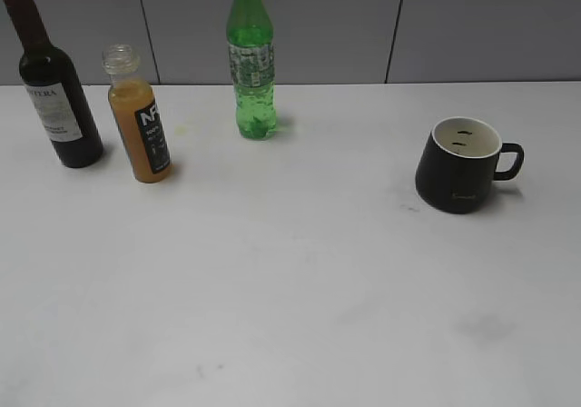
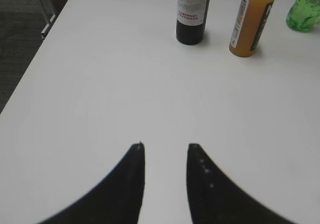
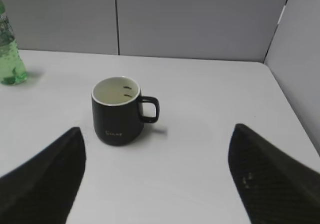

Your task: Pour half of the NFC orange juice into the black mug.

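Note:
The NFC orange juice (image 1: pixel 141 130) stands capless and upright at the left of the white table, between a wine bottle and a green soda bottle; the left wrist view shows the juice bottle (image 2: pixel 251 19) far ahead and to the right. The black mug (image 1: pixel 458 163) with a white inside stands upright at the right, handle pointing right. My left gripper (image 2: pixel 166 145) hovers open over bare table, nothing between its fingers. My right gripper (image 3: pixel 157 129) is wide open and empty, with the mug (image 3: pixel 119 111) just beyond it, left of centre. Neither gripper shows in the exterior view.
A dark wine bottle (image 1: pixel 53 84) stands at the far left next to the juice. A tall green soda bottle (image 1: pixel 251 57) stands at the back centre. The table's left edge (image 2: pixel 35 54) and a grey partition wall (image 3: pixel 200 19) bound the space.

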Robot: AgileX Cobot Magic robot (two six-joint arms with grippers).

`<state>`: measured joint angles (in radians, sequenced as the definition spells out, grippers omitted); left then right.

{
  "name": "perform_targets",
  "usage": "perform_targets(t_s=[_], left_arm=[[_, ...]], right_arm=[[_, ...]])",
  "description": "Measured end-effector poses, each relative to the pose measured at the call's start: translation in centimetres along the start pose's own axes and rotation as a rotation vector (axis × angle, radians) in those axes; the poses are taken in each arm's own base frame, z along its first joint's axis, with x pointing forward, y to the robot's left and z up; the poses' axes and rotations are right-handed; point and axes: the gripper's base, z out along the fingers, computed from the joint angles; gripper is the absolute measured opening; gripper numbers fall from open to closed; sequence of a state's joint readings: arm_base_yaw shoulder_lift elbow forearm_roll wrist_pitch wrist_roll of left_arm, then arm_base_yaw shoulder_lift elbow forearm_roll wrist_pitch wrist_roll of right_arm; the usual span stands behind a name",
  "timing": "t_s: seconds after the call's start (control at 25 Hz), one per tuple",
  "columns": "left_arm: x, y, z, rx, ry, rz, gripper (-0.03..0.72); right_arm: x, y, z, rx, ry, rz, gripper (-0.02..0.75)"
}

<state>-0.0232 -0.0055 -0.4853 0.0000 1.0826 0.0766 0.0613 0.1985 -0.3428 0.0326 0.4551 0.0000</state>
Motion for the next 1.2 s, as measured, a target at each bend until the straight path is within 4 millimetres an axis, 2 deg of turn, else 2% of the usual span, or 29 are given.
perform_targets(t_s=[0.28, 0.72, 0.96, 1.2], left_arm=[[0.0, 0.0, 0.0, 0.000, 0.000, 0.000, 0.232], [0.0, 0.0, 0.0, 0.000, 0.000, 0.000, 0.235], [0.0, 0.0, 0.0, 0.000, 0.000, 0.000, 0.235], [0.0, 0.0, 0.0, 0.000, 0.000, 0.000, 0.235]], right_arm=[[1.8, -0.3, 5.2, 0.013, -0.125, 0.013, 0.691], [5.1, -0.8, 12.9, 0.049, -0.122, 0.022, 0.691], [7.8, -1.3, 15.8, 0.085, -0.115, 0.019, 0.677], [11.5, -1.6, 17.2, 0.114, 0.065, 0.015, 0.660]])
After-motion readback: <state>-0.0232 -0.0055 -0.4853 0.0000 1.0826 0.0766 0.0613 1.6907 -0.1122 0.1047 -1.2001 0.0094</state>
